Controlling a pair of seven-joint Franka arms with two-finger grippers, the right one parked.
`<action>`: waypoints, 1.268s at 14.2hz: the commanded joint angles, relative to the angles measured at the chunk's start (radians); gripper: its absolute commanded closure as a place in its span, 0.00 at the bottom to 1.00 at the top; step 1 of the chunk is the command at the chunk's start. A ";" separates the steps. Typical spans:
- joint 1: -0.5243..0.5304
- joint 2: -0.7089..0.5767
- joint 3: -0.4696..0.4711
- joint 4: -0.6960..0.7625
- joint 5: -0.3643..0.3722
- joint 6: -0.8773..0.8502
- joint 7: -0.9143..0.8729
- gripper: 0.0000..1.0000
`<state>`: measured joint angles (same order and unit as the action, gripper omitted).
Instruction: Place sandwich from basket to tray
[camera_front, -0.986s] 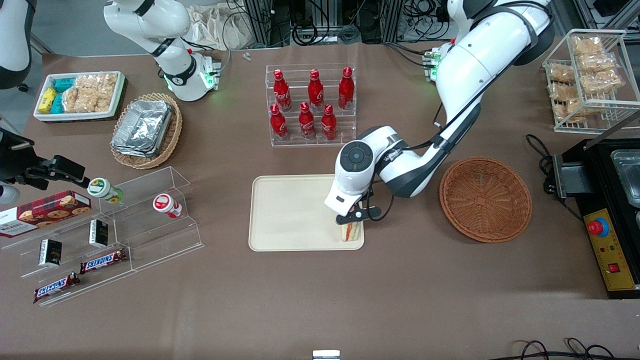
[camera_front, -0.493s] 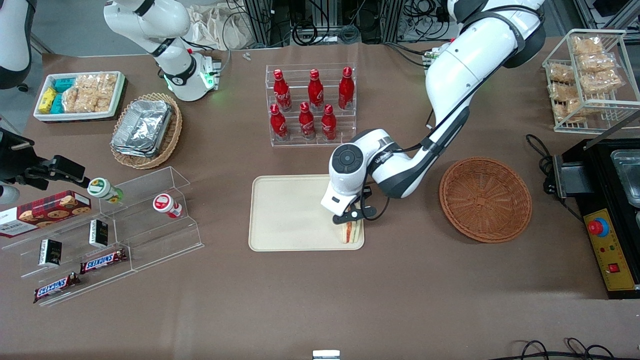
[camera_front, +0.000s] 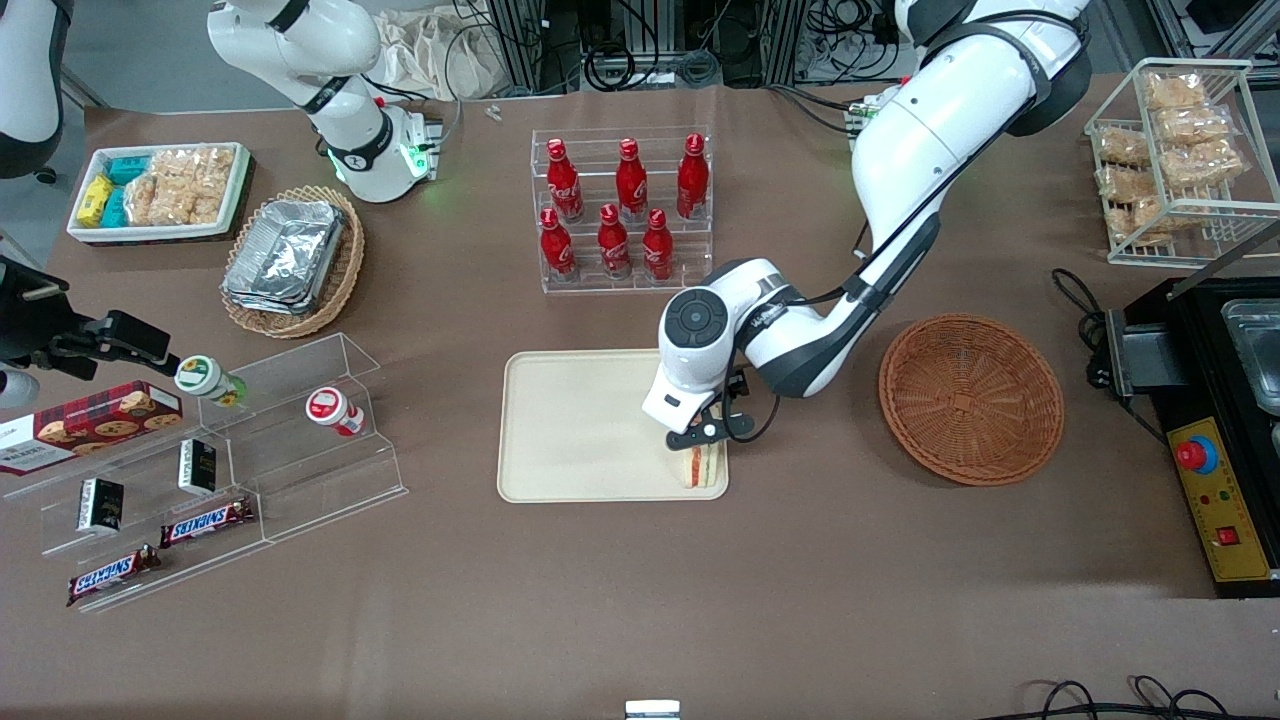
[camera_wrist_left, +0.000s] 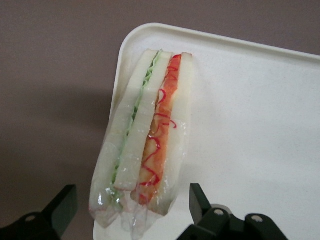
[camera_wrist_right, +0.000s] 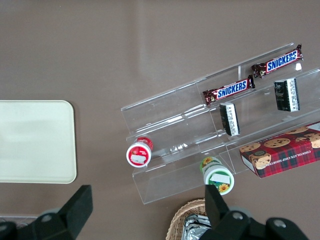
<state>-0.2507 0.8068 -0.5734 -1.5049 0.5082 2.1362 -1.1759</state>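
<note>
Sandwich (camera_wrist_left: 145, 140) stood on edge at tray (camera_front: 570, 430) corner nearest the basket (camera_front: 970, 397); gripper (camera_wrist_left: 132, 212) jaws were spread, straddling it without contact.

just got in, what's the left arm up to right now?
It is setting the wrapped sandwich down in the corner of the cream tray nearest the wicker basket, which holds nothing visible. The sandwich stands on edge on the tray, close to its rim. The gripper sits directly over it with jaws open, one on each side of the sandwich with a gap showing, so it looks released. The drop-off seems essentially done.
</note>
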 joint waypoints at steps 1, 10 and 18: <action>-0.015 0.002 0.007 0.028 0.015 0.004 -0.033 0.01; 0.075 -0.240 0.001 -0.010 0.000 -0.099 -0.087 0.01; 0.413 -0.534 -0.017 -0.093 -0.235 -0.195 0.324 0.01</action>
<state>0.0898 0.3511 -0.5769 -1.5451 0.3139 1.9668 -0.9338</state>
